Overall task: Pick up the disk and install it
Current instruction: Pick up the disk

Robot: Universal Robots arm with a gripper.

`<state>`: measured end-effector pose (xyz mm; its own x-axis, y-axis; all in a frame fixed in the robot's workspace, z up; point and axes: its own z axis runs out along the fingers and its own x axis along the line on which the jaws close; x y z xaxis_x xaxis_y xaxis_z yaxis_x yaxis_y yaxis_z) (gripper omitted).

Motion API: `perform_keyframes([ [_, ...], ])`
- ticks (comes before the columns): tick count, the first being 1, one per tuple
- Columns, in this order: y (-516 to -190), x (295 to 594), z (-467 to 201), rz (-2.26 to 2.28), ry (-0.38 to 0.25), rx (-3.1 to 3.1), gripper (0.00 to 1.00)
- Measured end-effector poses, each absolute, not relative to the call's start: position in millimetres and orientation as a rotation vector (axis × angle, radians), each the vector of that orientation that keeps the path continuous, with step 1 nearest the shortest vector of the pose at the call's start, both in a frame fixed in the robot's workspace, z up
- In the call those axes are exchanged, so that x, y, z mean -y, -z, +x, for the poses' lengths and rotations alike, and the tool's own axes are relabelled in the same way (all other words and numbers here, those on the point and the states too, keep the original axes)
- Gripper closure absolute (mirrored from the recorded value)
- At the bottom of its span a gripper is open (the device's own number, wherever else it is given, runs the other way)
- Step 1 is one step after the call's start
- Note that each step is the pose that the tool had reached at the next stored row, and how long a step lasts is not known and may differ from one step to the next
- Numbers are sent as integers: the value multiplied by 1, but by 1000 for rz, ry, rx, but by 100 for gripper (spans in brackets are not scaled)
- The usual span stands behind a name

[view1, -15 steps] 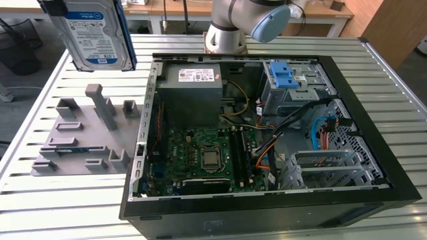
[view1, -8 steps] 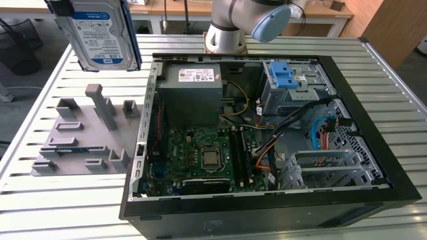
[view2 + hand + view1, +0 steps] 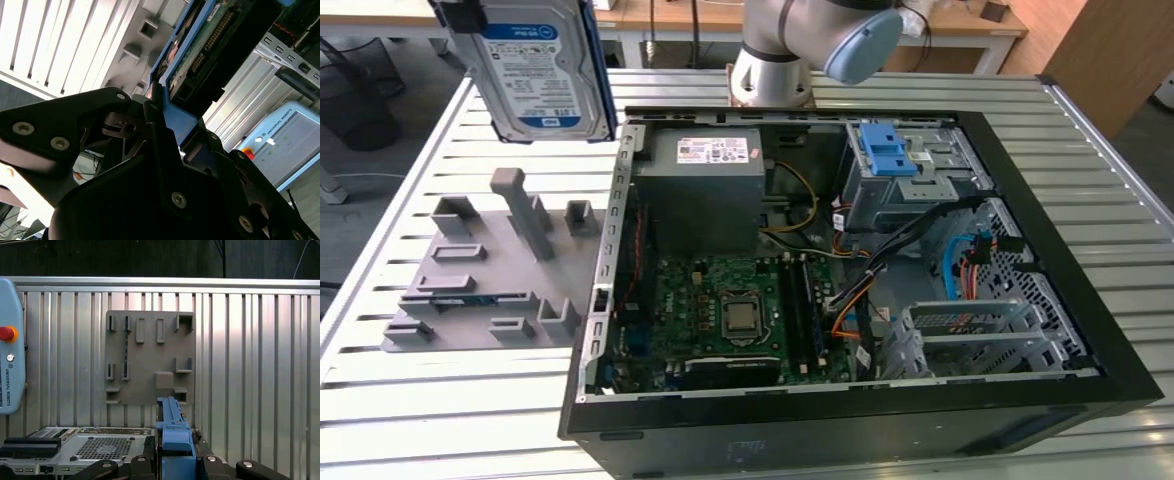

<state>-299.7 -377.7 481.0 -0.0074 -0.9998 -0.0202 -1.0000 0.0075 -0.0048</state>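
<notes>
The disk (image 3: 540, 70) hangs upright in the air above the slatted table, at the exterior view's upper left, its blue-and-white label facing the camera and blue carrier frame along its edges. In the second wrist view the disk (image 3: 202, 42) shows its circuit-board side, and my gripper (image 3: 172, 107) is shut on the blue frame. The first wrist view looks along the disk's blue edge (image 3: 174, 427), with my gripper (image 3: 175, 450) clamped on either side of it.
A grey fixture board (image 3: 487, 270) with slots lies on the table (image 3: 480, 400) below the disk. To its right stands the open computer case (image 3: 1067, 400), with a power supply (image 3: 707, 190), a motherboard and a drive cage with blue latches (image 3: 894, 150). A teach pendant (image 3: 10, 340) lies nearby.
</notes>
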Motion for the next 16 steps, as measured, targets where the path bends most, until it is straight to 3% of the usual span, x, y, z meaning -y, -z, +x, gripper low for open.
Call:
perform_keyframes([
  [16,-481,384,-268,-2201,-17,-2217,64],
])
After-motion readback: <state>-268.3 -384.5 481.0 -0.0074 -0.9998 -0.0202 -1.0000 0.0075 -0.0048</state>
